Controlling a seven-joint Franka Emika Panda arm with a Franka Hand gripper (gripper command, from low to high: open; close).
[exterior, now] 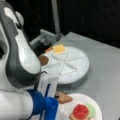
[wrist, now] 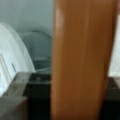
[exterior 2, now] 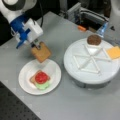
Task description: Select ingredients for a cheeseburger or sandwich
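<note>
Gripper pinched on a tan bread square, which I see hanging tilted just above the upper rim of the white plate in a front view; the wrist view shows the slice edge-on between the fingers. Below it on the plate lies the sandwich: bread, green lettuce, red tomato disc on top. Farther to that view's right, the round divided tray carries the brown patty and the orange cheese square.
</note>
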